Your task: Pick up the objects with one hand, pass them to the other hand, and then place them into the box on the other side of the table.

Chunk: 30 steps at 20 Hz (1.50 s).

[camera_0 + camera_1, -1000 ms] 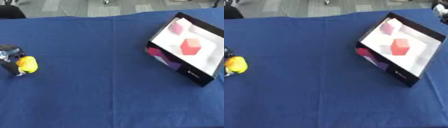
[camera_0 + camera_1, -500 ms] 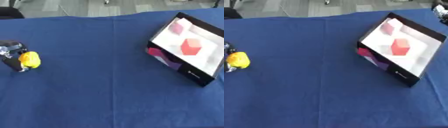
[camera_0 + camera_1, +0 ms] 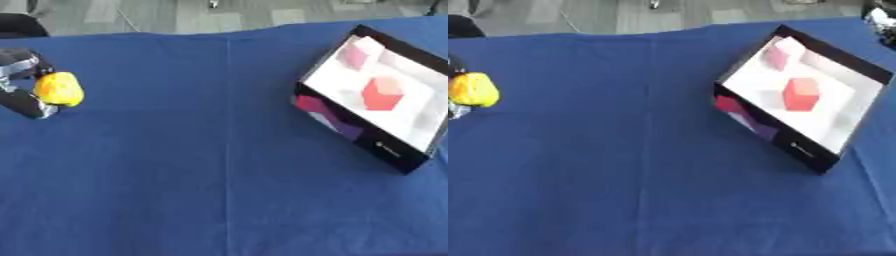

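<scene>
Since a second ago my left hand (image 3: pixel 24 85) has carried the yellow object (image 3: pixel 59 89) a little up and inward from the table's left edge; the box has not shifted. The hand now sits at about 9 o'clock in the left eye view, fingers curled round the yellow object, which shows rounded and bright against the dark fingers and appears held well above the blue tablecloth (image 3: pixel 219 175). One dark finger (image 3: pixel 29 106) reaches down below the object toward 7 o'clock. In the right eye view only the object and a sliver of the hand show at the left border. The box (image 3: pixel 347 131), black-walled with a white floor, lies at about 2 o'clock, well apart from my left hand, turned askew to the table edges, its near wall printed in magenta and purple. Inside it a red cube (image 3: pixel 381 93) stands near the middle and a pale pink block (image 3: pixel 357 55) lies toward the far corner, the two apart. At the top right corner of the right eye view a dark shape with pale bits shows; I cannot tell what it is, so my right hand's fingers go unrecorded.
</scene>
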Available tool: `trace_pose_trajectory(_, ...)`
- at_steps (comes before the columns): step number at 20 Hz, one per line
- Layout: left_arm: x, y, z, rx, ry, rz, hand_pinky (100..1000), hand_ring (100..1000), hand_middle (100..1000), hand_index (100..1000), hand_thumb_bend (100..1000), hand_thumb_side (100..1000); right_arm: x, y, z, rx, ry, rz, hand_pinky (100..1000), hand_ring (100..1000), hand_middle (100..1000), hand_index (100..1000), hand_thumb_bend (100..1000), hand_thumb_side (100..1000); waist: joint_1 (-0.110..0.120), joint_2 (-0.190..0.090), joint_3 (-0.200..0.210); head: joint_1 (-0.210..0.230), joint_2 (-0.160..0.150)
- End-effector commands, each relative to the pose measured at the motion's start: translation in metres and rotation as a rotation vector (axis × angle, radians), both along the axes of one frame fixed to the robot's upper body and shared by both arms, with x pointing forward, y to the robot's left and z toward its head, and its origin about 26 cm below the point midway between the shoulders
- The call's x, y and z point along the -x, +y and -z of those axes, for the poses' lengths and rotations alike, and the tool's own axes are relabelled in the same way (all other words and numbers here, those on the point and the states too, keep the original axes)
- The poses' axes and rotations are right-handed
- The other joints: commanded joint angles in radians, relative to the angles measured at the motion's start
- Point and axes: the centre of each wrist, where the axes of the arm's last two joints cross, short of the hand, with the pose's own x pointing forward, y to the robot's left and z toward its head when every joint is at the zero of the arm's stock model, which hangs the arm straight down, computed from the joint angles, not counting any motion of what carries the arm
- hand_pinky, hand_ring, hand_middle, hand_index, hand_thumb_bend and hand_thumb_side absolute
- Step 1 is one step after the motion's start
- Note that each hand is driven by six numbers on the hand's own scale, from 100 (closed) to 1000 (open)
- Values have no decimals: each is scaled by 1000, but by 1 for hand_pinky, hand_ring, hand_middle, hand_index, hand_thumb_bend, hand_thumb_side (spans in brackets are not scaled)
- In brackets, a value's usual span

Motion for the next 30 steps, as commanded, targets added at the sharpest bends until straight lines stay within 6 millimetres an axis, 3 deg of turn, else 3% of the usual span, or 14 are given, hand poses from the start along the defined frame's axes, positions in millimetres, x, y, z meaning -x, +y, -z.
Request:
trace_pose_trajectory(1,8,-11,-21,64,-101,42,788,742,727,607,100,142,5,7,-26,56,-63,-56,986,1000,1000,1000,100,468,-15,-23,1,-12,-1)
trace_pose_trajectory(6,12,-26,-21,174,-161,101,780,733,721,610,100,151,8,24,-42,104,-99,-154,979,1000,1000,1000,100,471,-19,-27,3,-34,-1)
trace_pose_trajectory(13,15,-51,-5,324,-242,132,769,723,720,609,100,194,11,48,-59,199,-107,-262,969,1000,1000,1000,100,351,-27,-30,6,-53,-1)
trace_pose_trajectory(30,3,-113,35,521,-417,191,763,714,713,606,100,260,3,96,-61,324,-75,-423,976,1000,1000,1000,100,321,-43,-34,8,-94,-1)
